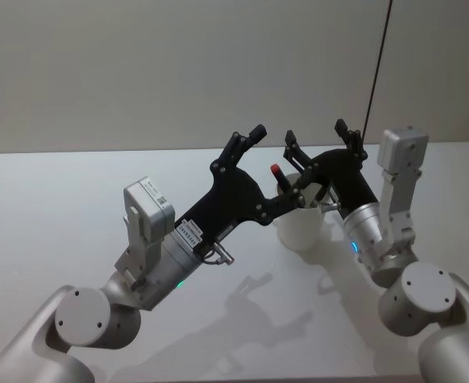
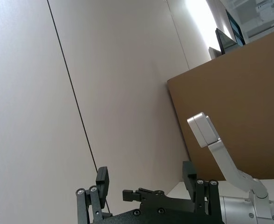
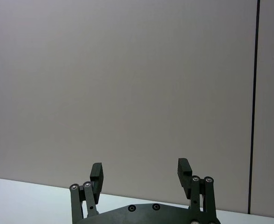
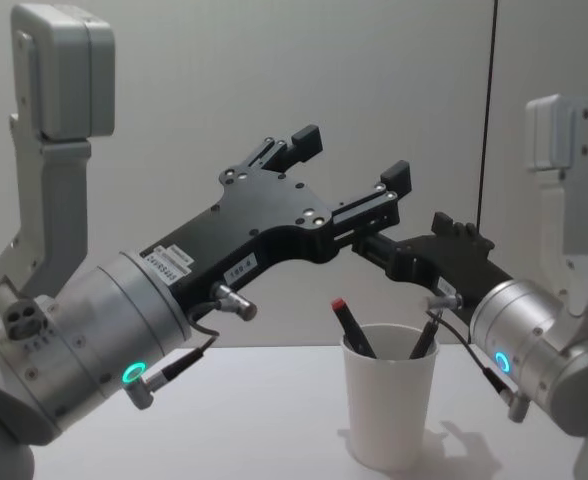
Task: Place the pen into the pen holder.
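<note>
Pens are seen standing in the pen holder [image 4: 390, 408], a white paper cup on the white table [image 1: 59, 207], just in front of the robot and a bit to its right. One pen [image 4: 353, 326] w/ a red cap leans toward the robot's left against the rim; a second dark pen [image 4: 422, 338] leans the opposite way. Both are propped by the cup wall, which is why they tilt rather than stand straight.

Left gripper [image 4: 351, 158] is held raised above the cup, fingers spread wide, nothing between them. Right gripper [image 1: 318, 137] is likewise lifted above and slightly behind the cup, also spread wide and empty. In the wrist views nothing is held between either pair of fingers [image 3: 97, 171], so no grasp is indicated.

Judged from the layout: placement appears done, since no pen is left on the table and none is carried. Arms are probably kept high so the pen tops aren't knocked on retreat. Cup is light, paper, top-heavy w/ leaning pens, so a brush from either arm could tip it.
</note>
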You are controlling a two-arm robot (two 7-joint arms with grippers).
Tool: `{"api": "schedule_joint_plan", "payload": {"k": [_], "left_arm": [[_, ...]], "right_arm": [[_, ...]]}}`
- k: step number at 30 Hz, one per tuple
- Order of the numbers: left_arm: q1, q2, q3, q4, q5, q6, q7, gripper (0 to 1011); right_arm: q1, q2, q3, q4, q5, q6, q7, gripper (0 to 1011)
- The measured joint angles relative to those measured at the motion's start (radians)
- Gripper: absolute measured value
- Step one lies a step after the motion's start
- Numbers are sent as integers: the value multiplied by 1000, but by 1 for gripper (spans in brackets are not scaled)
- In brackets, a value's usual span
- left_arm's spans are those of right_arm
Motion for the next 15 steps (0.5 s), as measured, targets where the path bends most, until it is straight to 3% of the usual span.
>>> {"api": "schedule_joint_plan", "payload": {"k": [15], "left_arm": [[0, 0, 0, 0, 0, 0, 0, 1000]], "right_arm": [[2, -1, 0, 5, -1, -2, 0, 1002]]}}
